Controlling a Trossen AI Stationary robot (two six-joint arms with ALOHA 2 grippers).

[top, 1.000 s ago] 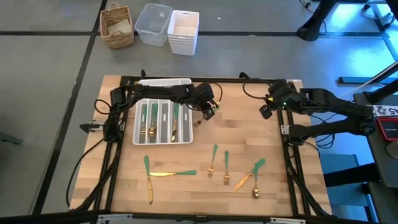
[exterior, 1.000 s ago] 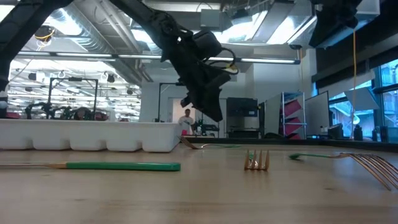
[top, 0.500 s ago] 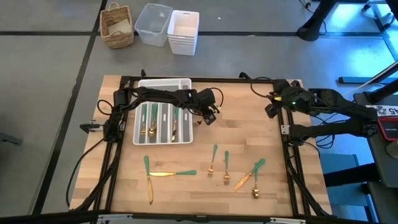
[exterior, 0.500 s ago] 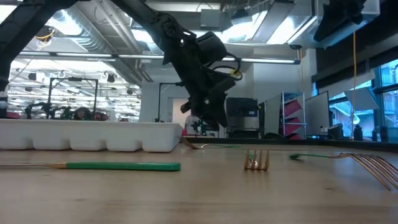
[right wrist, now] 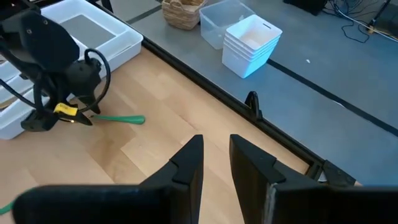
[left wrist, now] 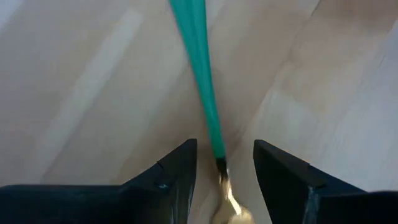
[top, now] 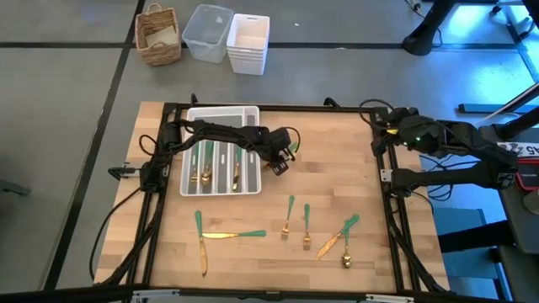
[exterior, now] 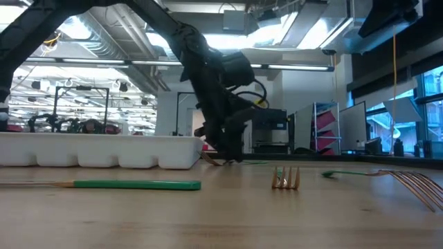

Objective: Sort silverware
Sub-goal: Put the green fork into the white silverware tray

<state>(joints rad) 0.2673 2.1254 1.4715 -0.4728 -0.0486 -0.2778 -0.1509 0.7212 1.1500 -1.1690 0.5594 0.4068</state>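
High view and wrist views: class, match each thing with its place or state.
Things:
1. left gripper
2. right gripper
3. tray
4. basket

Places or states:
A. on the floor beyond the table
B. above bare wood near the table's right edge
C. open, fingers either side of a green handle
D. on the table's left half, with cutlery in its slots

Pairs: 1-C, 2-B, 3-D, 4-A
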